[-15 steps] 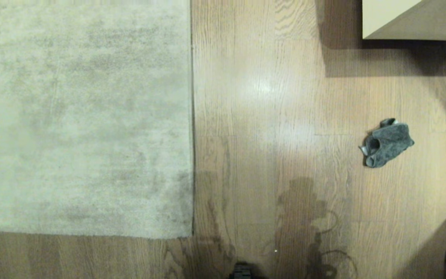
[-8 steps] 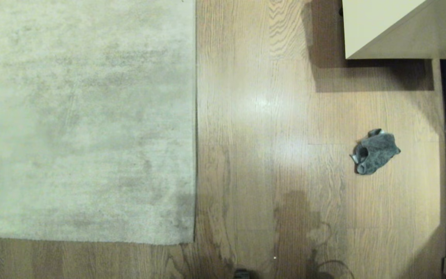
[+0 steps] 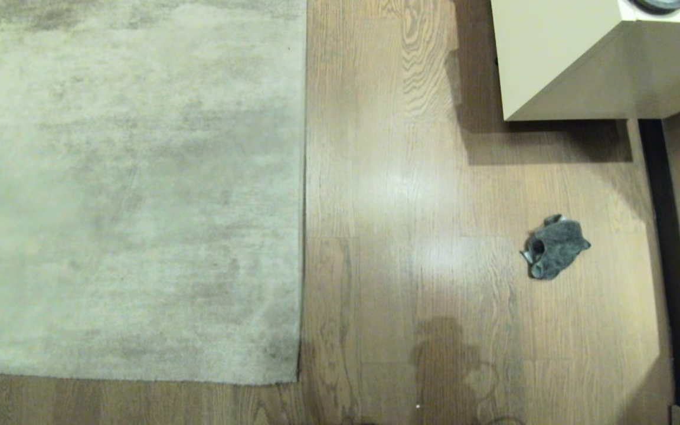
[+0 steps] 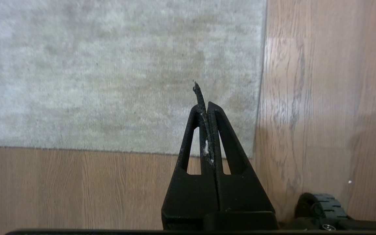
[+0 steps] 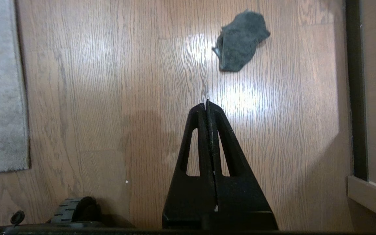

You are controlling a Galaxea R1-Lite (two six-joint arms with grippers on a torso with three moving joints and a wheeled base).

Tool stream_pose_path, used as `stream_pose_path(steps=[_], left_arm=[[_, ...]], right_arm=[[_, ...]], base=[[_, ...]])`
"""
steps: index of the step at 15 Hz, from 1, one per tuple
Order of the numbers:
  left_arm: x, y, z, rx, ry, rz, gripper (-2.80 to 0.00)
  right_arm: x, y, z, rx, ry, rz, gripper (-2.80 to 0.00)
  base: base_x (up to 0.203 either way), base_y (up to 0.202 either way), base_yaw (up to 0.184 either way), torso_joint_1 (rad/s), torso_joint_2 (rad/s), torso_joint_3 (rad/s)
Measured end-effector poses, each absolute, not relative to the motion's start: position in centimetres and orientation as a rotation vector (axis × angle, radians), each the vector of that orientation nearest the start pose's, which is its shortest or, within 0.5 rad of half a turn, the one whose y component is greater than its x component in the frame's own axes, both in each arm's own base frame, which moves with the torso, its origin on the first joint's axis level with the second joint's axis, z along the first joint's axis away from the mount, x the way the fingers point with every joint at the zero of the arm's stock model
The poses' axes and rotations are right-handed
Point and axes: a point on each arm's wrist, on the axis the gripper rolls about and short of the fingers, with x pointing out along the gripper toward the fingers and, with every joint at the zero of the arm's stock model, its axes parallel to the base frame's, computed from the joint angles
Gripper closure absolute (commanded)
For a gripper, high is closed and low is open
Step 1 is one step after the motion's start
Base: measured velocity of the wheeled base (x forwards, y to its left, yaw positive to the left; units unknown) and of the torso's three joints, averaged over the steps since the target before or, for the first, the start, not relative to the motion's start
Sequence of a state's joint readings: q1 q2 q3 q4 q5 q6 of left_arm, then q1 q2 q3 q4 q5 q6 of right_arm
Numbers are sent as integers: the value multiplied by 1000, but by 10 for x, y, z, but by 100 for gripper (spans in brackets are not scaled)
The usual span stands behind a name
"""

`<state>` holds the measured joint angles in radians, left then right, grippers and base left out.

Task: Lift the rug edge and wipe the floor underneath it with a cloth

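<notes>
- The rug edge (image 3: 303, 236) lies flat on the floor (image 3: 387, 177), its corner near the robot.
- The cloth (image 3: 554, 248) sits crumpled on bare floor, well apart from the rug, near a beige cabinet (image 3: 582, 65).
- Left gripper (image 4: 204, 107) hangs above the rug corner, fingers together, holding nothing.
- Right gripper (image 5: 207, 107) hangs above bare floor, fingers together, empty, short of the cloth.

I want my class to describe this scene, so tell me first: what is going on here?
Nothing is being handled yet. The rug edge lies flat on the floor, and the cloth sits crumpled on bare planks well to the right of it, untouched. The left gripper hangs above the rug's corner and the right gripper above the floor short of the cloth, both with jaws shut and holding nothing. A pale cabinet stands at the far right.
</notes>
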<state>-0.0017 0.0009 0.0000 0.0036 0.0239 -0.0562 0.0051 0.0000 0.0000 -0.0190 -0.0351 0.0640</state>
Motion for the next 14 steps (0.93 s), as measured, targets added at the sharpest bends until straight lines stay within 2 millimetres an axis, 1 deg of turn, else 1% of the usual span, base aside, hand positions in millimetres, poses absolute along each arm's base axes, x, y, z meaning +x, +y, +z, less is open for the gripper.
stream_pose_path(steps=[14], left_arm=[[-23, 1, 75, -59, 4, 23, 0]], right_arm=[[-23, -1, 77, 64, -20, -29, 0]], base=[[0, 0, 0, 2, 2, 202]])
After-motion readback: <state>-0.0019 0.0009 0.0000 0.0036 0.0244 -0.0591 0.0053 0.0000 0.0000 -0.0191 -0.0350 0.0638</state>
